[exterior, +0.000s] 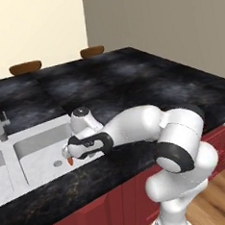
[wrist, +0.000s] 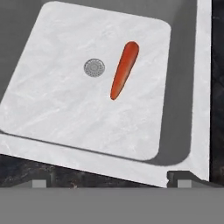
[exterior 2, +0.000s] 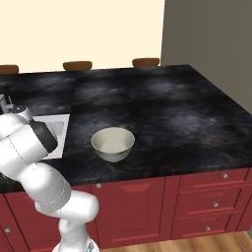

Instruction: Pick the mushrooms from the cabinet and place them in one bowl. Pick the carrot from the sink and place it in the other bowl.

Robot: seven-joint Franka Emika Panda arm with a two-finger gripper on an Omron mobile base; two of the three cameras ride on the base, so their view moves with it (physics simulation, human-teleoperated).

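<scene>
— Why is the arm bent low over the sink (exterior: 39,140) at the left of the left base view?

— Likely to line up on the carrot (wrist: 124,69). In the hand view it lies flat on the basin floor, upper middle of the frame, just beside the drain (wrist: 94,67) but apart from it.

— Are the fingers (wrist: 180,178) on it?

— No. They stand spread wide at the bottom edge, holding nothing, well short of it. My guess: a descent comes next.

— And the destination?

— The cream bowl (exterior 2: 113,143) sits upright on the dark surface (exterior 2: 162,113), centre of the right base view, near the sink's edge.
</scene>
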